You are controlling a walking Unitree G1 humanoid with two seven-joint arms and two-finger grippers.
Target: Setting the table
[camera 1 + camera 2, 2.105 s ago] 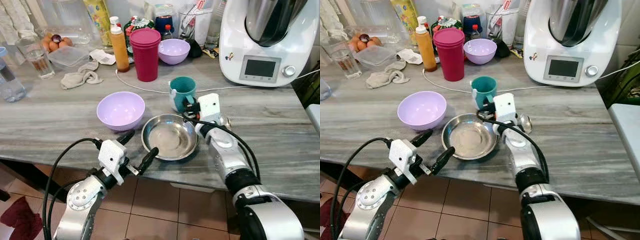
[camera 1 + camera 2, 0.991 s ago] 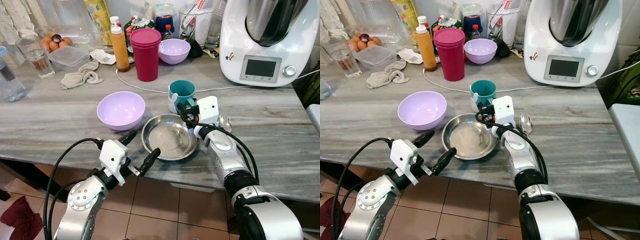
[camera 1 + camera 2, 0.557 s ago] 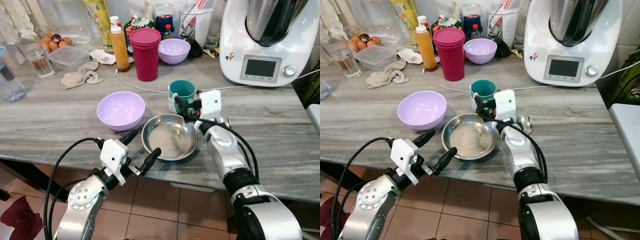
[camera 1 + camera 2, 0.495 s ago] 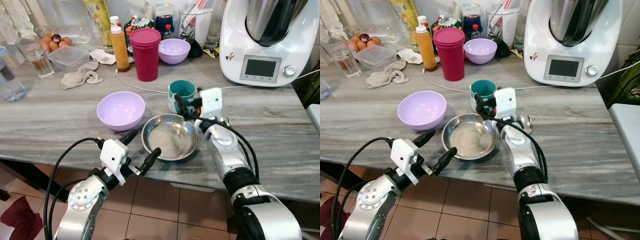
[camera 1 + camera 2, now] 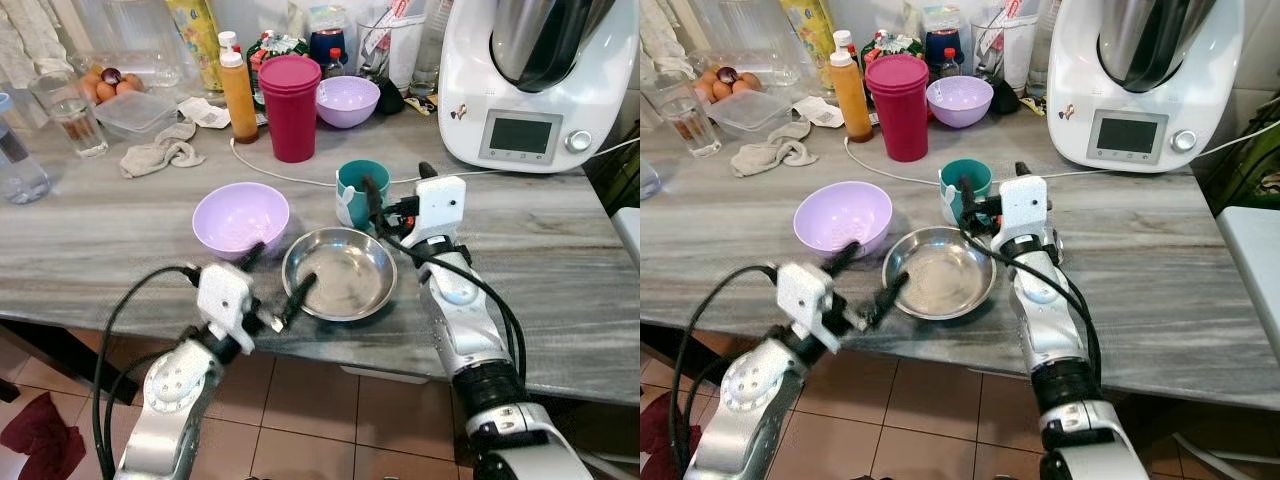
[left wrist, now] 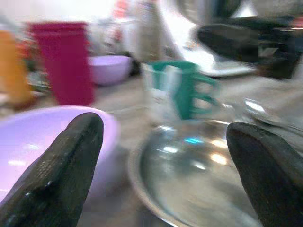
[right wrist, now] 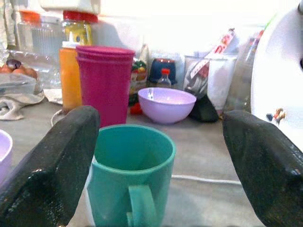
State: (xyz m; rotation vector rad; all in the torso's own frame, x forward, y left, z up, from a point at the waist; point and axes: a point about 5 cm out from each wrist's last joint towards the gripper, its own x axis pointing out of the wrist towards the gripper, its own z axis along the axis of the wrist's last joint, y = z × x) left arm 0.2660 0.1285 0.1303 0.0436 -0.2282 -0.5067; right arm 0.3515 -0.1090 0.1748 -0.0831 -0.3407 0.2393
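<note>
Right gripper (image 5: 396,190) is up at the teal mug (image 5: 362,187), fingers spread wide, nothing between them. From its wrist camera the mug (image 7: 130,170) sits low and left of centre in the gap between the 2 fingers, handle facing the camera. So the mug lies ahead of the gripper, upright, and my read is that the next move is away from it, leaving it standing. In the head view 1 finger sits just in front of the mug wall and the other off to the thermomixer side; I can't tell whether either is touching it.

The mug stands on the tabletop (image 5: 560,260) just behind the steel bowl (image 5: 340,273), with the near lilac bowl (image 5: 240,215) to the robot's left of that. The right arm is clearly the nearer one for the mug.

Left gripper (image 5: 268,283) hangs at the front edge of the tabletop, fingers apart and empty. 1 finger points toward the lilac bowl, the other toward the steel bowl's rim. Its wrist view is blurred, so it's probably moving.

Risks, as a guess:
- The handle faces the gripper and could foul a finger.
- The white cable (image 5: 290,175) runs just behind the mug.

Clutter at the back: magenta cup stack (image 5: 291,107), orange bottle (image 5: 238,95), second lilac bowl (image 5: 347,100).
</note>
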